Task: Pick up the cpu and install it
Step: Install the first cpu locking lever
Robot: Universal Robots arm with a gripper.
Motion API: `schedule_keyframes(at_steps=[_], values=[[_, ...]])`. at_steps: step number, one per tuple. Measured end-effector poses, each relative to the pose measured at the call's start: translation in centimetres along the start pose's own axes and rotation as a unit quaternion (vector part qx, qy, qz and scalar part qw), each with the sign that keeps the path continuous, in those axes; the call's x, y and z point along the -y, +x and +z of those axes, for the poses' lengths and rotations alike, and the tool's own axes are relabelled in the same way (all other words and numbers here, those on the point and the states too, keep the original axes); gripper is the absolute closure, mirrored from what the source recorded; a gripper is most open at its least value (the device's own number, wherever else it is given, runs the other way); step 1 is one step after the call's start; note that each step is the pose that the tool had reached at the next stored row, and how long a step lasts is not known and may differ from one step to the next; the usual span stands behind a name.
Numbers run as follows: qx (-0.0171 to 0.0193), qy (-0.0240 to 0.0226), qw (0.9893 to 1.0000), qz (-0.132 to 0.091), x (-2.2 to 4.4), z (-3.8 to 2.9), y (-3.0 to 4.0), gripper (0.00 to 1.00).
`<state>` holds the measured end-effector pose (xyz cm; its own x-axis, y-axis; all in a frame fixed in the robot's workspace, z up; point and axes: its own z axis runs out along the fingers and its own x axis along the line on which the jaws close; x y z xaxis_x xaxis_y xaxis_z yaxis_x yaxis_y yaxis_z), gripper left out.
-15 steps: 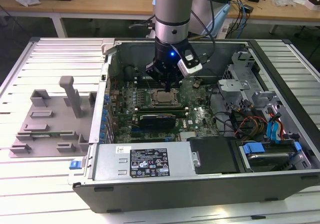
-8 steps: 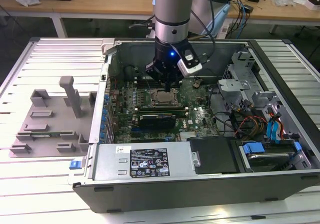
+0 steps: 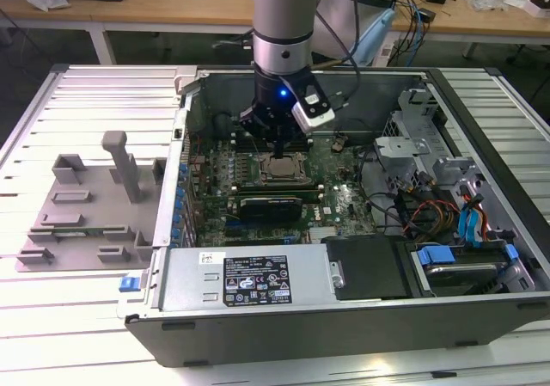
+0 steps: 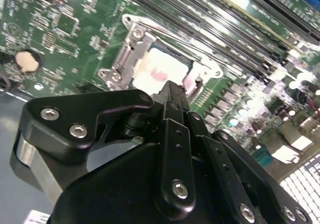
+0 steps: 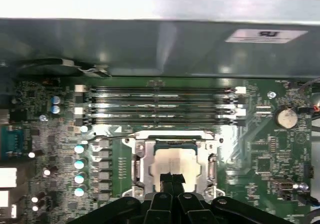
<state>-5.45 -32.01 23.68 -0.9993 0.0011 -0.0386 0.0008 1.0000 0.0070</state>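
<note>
Cpu lies flat inside the socket frame on the motherboard, where it belongs, while the gripper, pinched closed on nothing, hangs just above its pale top, likely because the chip is already set down.

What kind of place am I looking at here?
Probably a robotics lab or workshop: a robot arm reaches into an open computer case on a slatted metal table, with cable-strewn wooden benches behind.
</note>
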Motion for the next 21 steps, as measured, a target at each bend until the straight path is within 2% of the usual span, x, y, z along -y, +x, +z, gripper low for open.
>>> schedule_keyframes(at_steps=[1, 4, 7, 11, 12, 16, 18, 20, 21], values=[[0.0002, 0.0000, 1.0000, 0.001, 0.00, -0.03, 0.63, 0.89], [0.0005, 0.0000, 1.0000, 0.001, -0.01, -0.04, 1.22, 0.89], [0.0005, 0.0001, 1.0000, 0.001, 0.00, -0.26, 1.22, 0.89], [0.0005, 0.0001, 1.0000, 0.001, -0.01, -1.13, 1.18, 0.89], [0.0005, 0.0002, 1.0000, 0.001, -0.01, -1.67, 1.16, 0.89], [0.0005, 0.0002, 1.0000, 0.001, -0.02, -2.75, 1.12, 0.89], [0.0006, -0.0004, 1.0000, 0.001, -0.02, -2.74, 1.12, 0.89], [0.0005, -0.0037, 1.0000, 0.001, -0.02, -2.73, 1.29, 0.89], [0.0006, -0.0053, 1.0000, 0.001, -0.02, -2.72, 1.98, 0.89]])
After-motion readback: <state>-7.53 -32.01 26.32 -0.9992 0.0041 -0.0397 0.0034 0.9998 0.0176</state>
